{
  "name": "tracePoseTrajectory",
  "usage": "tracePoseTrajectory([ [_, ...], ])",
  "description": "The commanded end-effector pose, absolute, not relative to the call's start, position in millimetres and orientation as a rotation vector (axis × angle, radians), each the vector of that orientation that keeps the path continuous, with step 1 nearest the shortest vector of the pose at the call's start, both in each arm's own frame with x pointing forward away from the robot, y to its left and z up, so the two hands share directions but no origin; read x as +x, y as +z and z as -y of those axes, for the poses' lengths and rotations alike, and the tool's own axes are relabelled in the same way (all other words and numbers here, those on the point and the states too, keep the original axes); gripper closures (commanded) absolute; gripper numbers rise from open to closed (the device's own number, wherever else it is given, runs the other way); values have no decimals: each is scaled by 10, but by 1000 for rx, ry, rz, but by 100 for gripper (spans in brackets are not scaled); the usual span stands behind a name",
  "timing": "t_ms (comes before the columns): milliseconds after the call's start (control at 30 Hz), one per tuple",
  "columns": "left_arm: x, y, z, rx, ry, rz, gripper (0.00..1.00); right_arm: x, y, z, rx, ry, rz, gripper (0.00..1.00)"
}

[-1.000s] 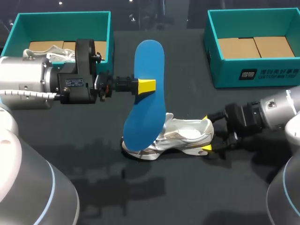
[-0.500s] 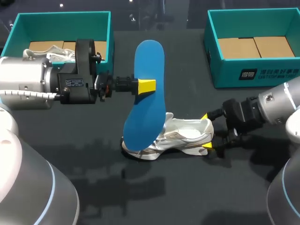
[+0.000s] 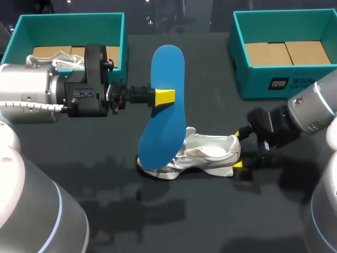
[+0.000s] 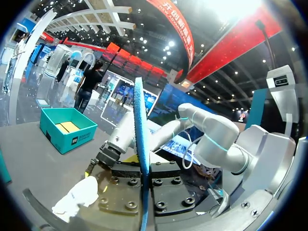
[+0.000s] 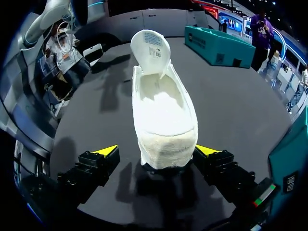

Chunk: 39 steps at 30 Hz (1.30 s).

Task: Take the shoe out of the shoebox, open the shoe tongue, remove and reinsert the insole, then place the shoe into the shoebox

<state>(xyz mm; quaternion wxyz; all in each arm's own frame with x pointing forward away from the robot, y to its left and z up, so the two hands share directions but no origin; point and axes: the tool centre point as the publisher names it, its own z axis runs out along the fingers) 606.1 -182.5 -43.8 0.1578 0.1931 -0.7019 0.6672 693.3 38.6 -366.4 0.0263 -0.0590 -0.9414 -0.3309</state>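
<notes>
Teal card forms the left shoebox (image 3: pixel 68 21) at the table's far left corner. A second white shoe (image 3: pixel 58 59) lies inside it, mostly hidden behind the left arm (image 3: pixel 47 92). That arm reaches in level, and the left gripper (image 3: pixel 164 97) is clamped on the blue insole (image 3: pixel 166 121) at about mid-length. One yellow tip lies on the near face, while the other finger is hidden behind it. The insole hangs upright and slightly tilted, smooth and bright blue. In the left wrist view it shows only as a thin edge (image 4: pixel 141 159).

Its lower end covers the toe of the shoe (image 3: pixel 208 155), so I cannot tell whether the two touch. This shoe stands on its sole on the dark table (image 3: pixel 105 211), near the middle, with its heel toward the right. It is white with a greyish sole band, an empty pale interior and its tongue (image 5: pixel 150 45) folded up.

The right gripper (image 3: pixel 240 148) sits spread wide, one fingertip on either side of the heel, gripping nothing. Behind it stands the right shoebox (image 3: pixel 284 84), with a brown card floor.
</notes>
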Motion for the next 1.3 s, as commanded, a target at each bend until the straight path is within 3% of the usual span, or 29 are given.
tracePoseTrajectory([
  [33,6047,-444,1825,554,1911,2007,100,6872,-3473,-368,-191,-764,2982,0],
  [733,6047,-444,1825,554,1911,2007,100,6734,-3287,-393,-191,-375,3047,0],
  [1300,6047,-444,1825,554,1911,2007,100,6862,-3249,-465,-191,-310,3134,0],
])
